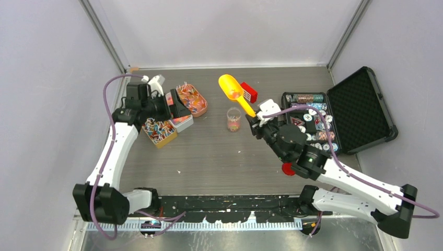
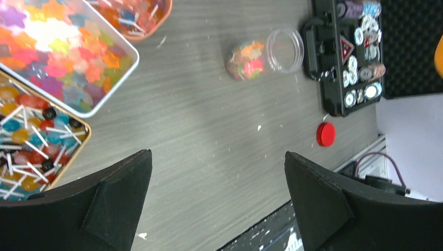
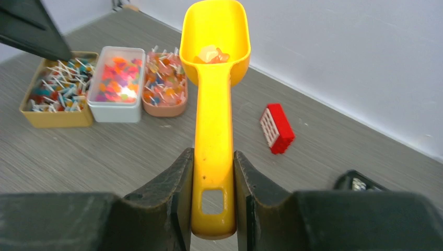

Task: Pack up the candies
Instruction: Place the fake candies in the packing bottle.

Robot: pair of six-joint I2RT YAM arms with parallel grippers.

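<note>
The right pincer (image 3: 213,175) is pressed onto the handle of the yellow scoop (image 3: 214,99). The scoop's long axis runs straight ahead, bowl farthest, open side up, holding a few orange candies (image 3: 211,54). The left pincer (image 2: 217,175) is spread wide above the table (image 2: 209,120). More candies fill the white tray (image 2: 137,57) beyond its left finger and part of the jar (image 2: 251,60) ahead. Print on the chips (image 2: 372,90) is too small to read.

**Blind spots right now**

From above, your left gripper (image 1: 175,106) covers much of the white tray (image 1: 184,124), and your right arm (image 1: 313,161) hides half the red cap (image 1: 286,169). On the left wrist, the yellow scoop (image 2: 439,55) is only a sliver at the right edge.
</note>
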